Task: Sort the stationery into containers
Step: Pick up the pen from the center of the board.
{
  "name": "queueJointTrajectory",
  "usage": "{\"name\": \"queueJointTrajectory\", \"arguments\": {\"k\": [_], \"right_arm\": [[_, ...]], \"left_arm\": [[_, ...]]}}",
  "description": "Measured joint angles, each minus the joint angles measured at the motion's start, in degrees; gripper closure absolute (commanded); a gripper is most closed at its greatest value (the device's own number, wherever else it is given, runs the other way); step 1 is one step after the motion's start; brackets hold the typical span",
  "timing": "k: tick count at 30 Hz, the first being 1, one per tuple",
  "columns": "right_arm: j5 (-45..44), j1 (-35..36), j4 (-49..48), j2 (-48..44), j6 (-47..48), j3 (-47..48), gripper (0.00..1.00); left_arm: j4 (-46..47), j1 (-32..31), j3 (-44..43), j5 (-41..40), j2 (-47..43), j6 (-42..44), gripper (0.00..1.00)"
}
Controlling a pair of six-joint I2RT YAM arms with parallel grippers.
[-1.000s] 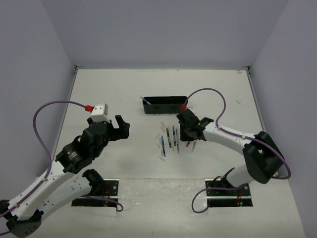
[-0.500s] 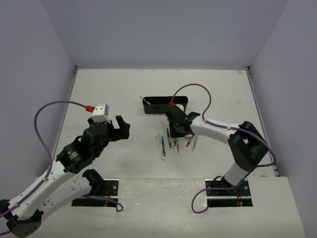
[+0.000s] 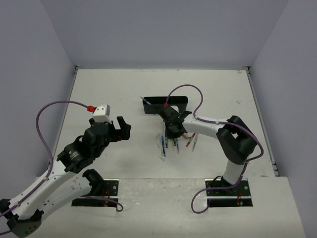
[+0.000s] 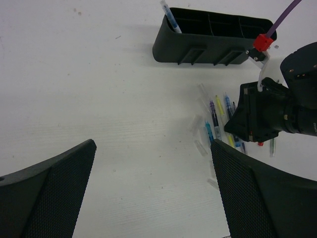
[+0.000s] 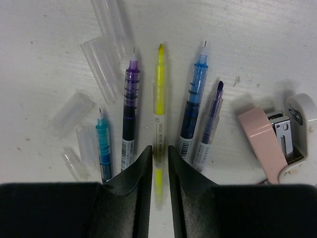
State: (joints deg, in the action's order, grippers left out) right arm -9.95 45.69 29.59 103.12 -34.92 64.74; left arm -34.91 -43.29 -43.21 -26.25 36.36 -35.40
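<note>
Right wrist view is showing the right gripper closing around the barrel of the yellow pen, its fingers nearly together. The pen is lying flat on the table between a purple pen and a blue pen. A teal pen, clear caps and a pink and white stapler are lying alongside. The black tray is sitting just beyond the pens, with one pen leaning in its left end compartment. The left gripper is hovering well to the left, its fingers wide apart.

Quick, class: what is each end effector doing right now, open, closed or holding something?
Left end effector: open, holding nothing.
Right end effector: slightly open, closing around the yellow pen but not yet holding it.
</note>
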Motion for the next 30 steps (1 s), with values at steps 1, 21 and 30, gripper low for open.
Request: {"name": "queueJointTrajectory", "arguments": {"k": [1, 21, 30], "right_arm": [[0.0, 0.0, 0.0, 0.2, 0.0, 0.0, 0.81], [-1.2, 0.1, 2.3, -0.4, 0.0, 1.6, 1.00], [-2.7, 0.1, 6.0, -26.8, 0.1, -0.1, 1.00]], "left_arm": [[0.0, 0.0, 0.0, 0.1, 0.0, 0.0, 0.00], [0.8, -0.3, 0.0, 0.7, 6.0, -1.8, 0.00], [8.0, -4.6, 0.2, 1.7, 25.6, -8.0, 0.14]]}}
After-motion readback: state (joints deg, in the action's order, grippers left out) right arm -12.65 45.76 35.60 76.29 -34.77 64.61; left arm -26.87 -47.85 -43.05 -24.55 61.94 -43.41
